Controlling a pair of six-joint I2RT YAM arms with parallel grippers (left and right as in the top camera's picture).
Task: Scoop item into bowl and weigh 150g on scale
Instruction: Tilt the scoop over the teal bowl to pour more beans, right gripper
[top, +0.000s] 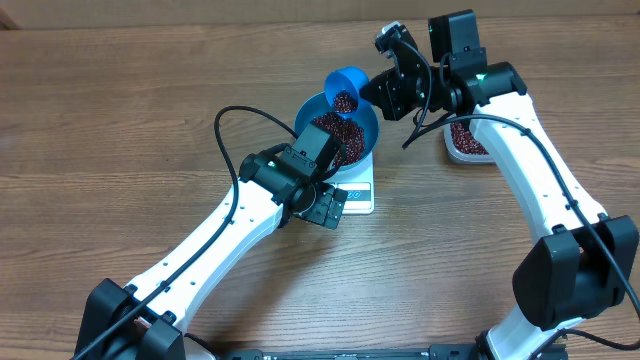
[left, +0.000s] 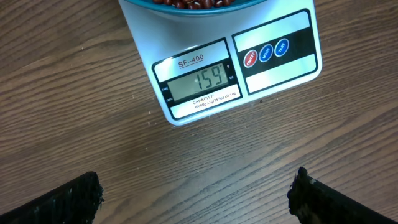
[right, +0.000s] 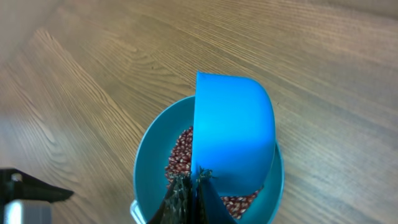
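The left pincer (top: 325, 206) hangs low over the table (top: 120, 100) with its jaws spread wide and nothing between them; in its own view the two dark fingertips (left: 84, 193) stand at the lower corners with bare wood in the gap. Just ahead of those tips sits the scale (left: 217, 81), its display edge turned toward the pincer, and the display (left: 199, 81) reads 159, with three round buttons (left: 266, 53) beside it. The bowl (top: 375, 125) stands on the scale's far part, beyond the display as the left pincer looks, so that only its rim (left: 186, 3) and a few beans (left: 193, 4) show at the top of that view. The right pincer (top: 378, 92) is clamped tight on the handle of the scoop (top: 350, 80), its fingers (right: 180, 199) pressed together at the scoop's near end. The scoop (right: 233, 130) reaches out ahead of the right pincer, tilted on its side over the bowl's far rim, its mouth toward the bowl; from above, beans (top: 345, 102) show in that mouth. Below and ahead of the right pincer the bowl (right: 142, 162) holds a heap of beans (top: 335, 130). Behind the right pincer, partly hidden under its arm, stands a tub (top: 465, 148) with more beans in it.
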